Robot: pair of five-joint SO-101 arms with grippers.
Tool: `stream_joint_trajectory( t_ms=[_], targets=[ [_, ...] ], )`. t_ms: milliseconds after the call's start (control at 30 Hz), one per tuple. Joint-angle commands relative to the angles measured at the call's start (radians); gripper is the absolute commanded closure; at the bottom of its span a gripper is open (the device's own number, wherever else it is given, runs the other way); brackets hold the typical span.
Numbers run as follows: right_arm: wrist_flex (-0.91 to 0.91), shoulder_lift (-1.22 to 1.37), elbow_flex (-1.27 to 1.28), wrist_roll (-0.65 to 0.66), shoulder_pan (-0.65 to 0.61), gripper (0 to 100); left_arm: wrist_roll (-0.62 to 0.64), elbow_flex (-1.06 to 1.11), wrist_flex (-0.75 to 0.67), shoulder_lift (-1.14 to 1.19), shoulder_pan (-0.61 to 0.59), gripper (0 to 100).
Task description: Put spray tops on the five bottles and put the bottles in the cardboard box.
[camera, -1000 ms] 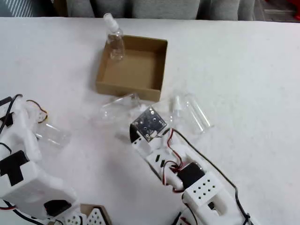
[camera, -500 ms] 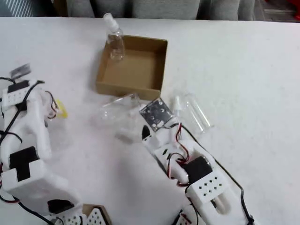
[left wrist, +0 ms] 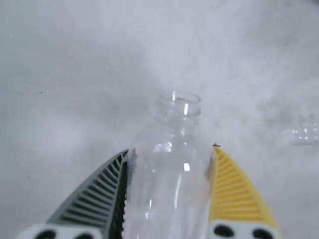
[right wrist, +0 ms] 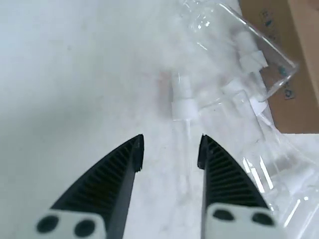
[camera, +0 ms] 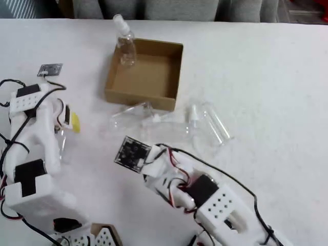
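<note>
From where I stand, the left gripper (left wrist: 172, 152) is at the left side of the white table (camera: 266, 77). Its grey and yellow fingers are clamped on the body of one clear bottle (left wrist: 169, 189), whose neck is open and bears no top. Farther along stands one capped bottle (camera: 125, 46), upright at the far left corner of the single cardboard box (camera: 138, 96); I cannot tell whether it stands inside the wall or just against it. Nothing else lies in the box.

In front of the box's near wall clear bottles lie on their sides. I count one near bottle (camera: 128, 117) just below the left end of the wall and one far bottle (camera: 216, 123) off to the right. The plastic is too clear to count more with certainty.

The right gripper (right wrist: 169, 144) hangs low over the table near these, its two black fingers apart, with nothing between them. One spray top (right wrist: 181, 97) with its thin tube lies just ahead of the tips. A second top (camera: 193, 115) rests beside the far bottle.
</note>
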Motion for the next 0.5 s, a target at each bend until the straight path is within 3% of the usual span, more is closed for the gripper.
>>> stream_joint_trajectory(
  t_ms=[0,200,467],
  targets=[
    [-0.062,0.206,-0.129,0.055,-0.016,85.8,-0.011,-0.028,0.005,-0.015,0.018,97],
    [-0.081,0.496,-0.270,0.138,-0.015,78.5,-0.011,-0.028,0.003,-0.008,0.018,97],
    [-0.131,0.699,-0.368,0.183,-0.010,78.4,-0.012,-0.026,0.003,-0.008,0.018,97]
  ],
)
